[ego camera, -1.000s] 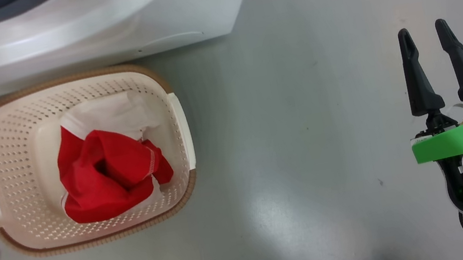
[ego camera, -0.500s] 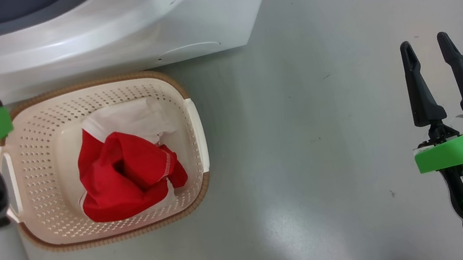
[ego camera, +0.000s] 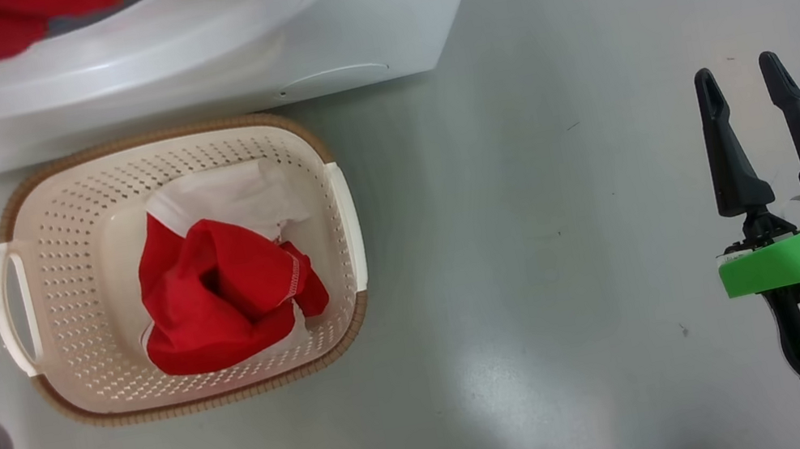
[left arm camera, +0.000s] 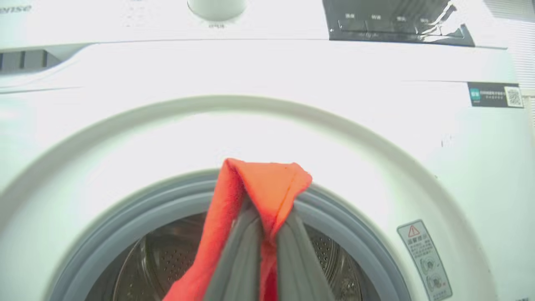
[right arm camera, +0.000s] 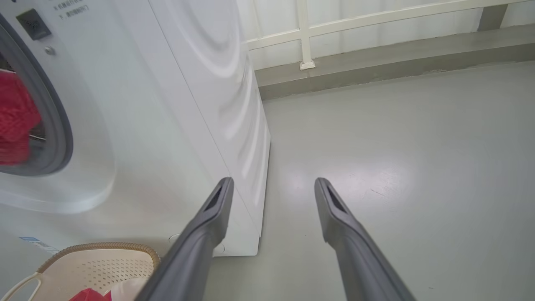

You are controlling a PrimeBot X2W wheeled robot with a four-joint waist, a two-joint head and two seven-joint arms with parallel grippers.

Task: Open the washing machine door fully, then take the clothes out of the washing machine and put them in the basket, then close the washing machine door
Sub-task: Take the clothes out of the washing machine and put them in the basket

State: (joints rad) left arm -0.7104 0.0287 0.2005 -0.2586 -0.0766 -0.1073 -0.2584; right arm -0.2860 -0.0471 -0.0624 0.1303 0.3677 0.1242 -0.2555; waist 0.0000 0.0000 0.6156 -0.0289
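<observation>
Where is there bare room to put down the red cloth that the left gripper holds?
In the cream perforated plastic basket, the bottom is bare along its left wall, beside the crumpled red garment. Its middle and right are crowded: that garment lies on a white garment. The glossy grey floor between basket and open right gripper is wide and bare.

Partial brand "…ense" on washing machine (left arm camera: 267, 125) — warning-triangle sticker (left arm camera: 422, 259), QR label (left arm camera: 495, 95) — txt illegible.
</observation>
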